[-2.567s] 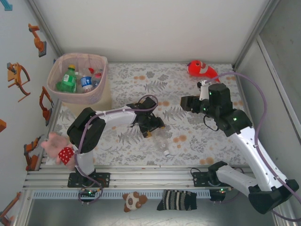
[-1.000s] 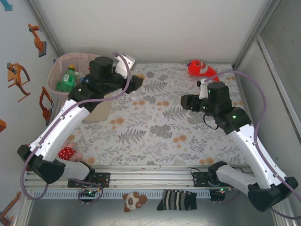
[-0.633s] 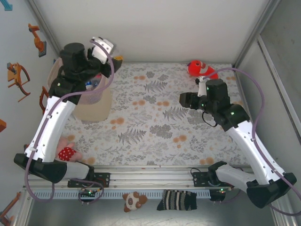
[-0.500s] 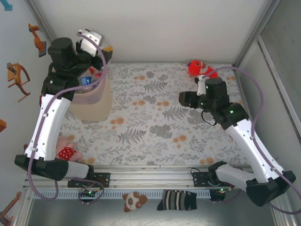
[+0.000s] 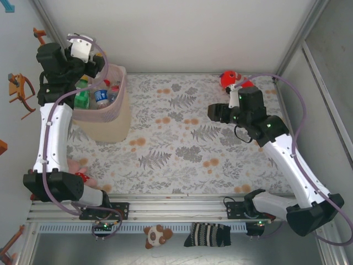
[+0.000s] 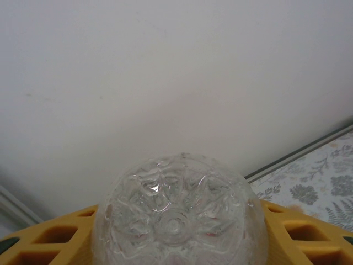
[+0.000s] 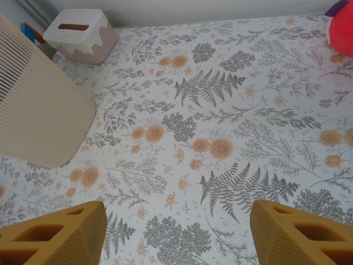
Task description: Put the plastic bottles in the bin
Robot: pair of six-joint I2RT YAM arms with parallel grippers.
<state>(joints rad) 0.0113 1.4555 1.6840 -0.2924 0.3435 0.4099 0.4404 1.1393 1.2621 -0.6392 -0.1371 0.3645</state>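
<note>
Your right tool (image 5: 216, 113) hovers over the flowered tabletop (image 5: 182, 149) at about 2 o'clock. Its yellow fingers (image 7: 55, 234) are spread wide with nothing between them, and it sits almost where it was a second ago. At 10 o'clock stands the bin (image 5: 113, 118), with plastic bottles (image 5: 83, 96) lying inside, one green and one blue-labelled. The red fish plush (image 5: 231, 79) lies at 1 o'clock, just beyond the right tool. Farthest off, your left tool (image 5: 95, 62) is raised above the bin's far left corner. It grips a clear bottle (image 6: 179, 207), whose ridged base bulges between the fingers in the wrist view. Half a second ago this tool was over the bin's far right rim, and it has since swung toward 9 o'clock. A few seconds back it was low at the tabletop's centre.
</note>
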